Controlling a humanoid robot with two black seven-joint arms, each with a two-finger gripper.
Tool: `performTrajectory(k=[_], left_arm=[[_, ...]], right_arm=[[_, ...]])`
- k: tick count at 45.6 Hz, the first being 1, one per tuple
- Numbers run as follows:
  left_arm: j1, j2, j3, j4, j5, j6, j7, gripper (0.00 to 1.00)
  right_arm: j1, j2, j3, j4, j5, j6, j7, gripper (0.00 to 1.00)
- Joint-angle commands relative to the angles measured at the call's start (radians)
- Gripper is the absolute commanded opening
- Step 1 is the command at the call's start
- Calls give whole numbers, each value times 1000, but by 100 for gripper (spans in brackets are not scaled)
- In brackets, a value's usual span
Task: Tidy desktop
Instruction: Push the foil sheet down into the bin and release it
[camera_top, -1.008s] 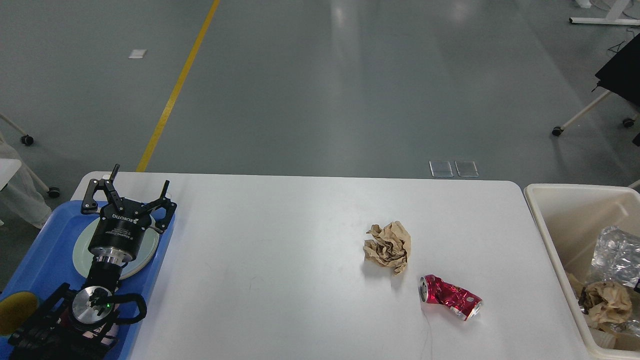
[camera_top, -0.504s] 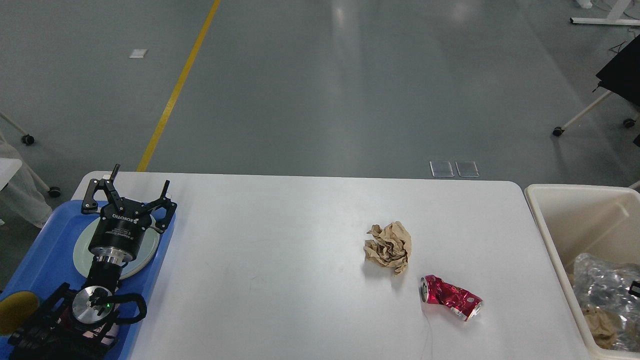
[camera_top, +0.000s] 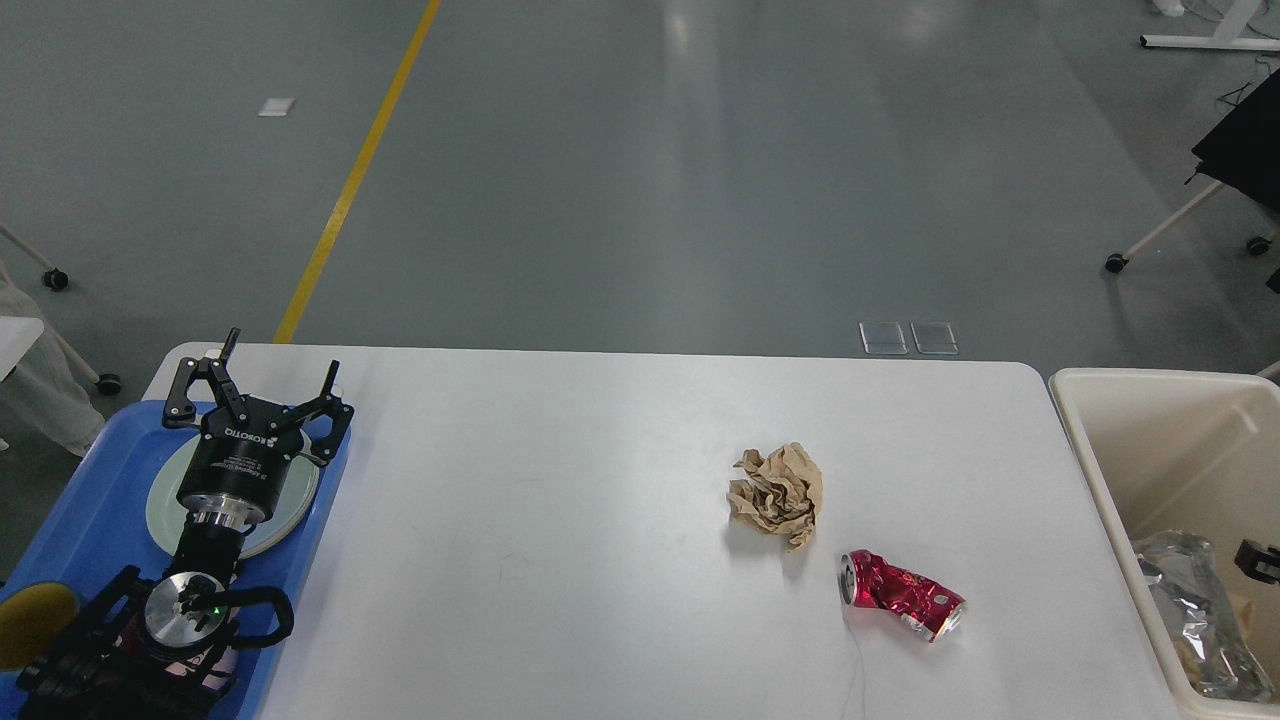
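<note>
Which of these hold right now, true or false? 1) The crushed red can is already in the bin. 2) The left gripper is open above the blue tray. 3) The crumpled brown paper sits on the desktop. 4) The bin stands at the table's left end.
1) False. The crushed red can lies on the desktop, short of the cream bin.
2) True. The left gripper has its fingers spread, over the pale plate in the blue tray.
3) True. The crumpled brown paper rests on it, just beyond the can and apart from it.
4) False. The bin is at the right end; the tray is at the left.
</note>
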Motion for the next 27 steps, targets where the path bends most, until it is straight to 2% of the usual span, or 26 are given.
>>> performTrajectory(k=[1, 8, 14, 22, 27], left_arm=[[0, 0, 0, 0, 0, 0, 0, 97], [0, 0, 0, 0, 0, 0, 0, 97], [0, 0, 0, 0, 0, 0, 0, 97], [0, 0, 0, 0, 0, 0, 0, 97], [0, 0, 0, 0, 0, 0, 0, 97]], right_arm=[[22, -2, -2, 5, -10, 8, -11, 100], [48, -12, -3, 39, -10, 29, -20, 100], [108, -68, -6, 122, -10, 45, -23, 100], [329, -141, -54, 361, -86, 49, -46, 100], [505, -178, -130, 574, -167, 51, -101, 100]])
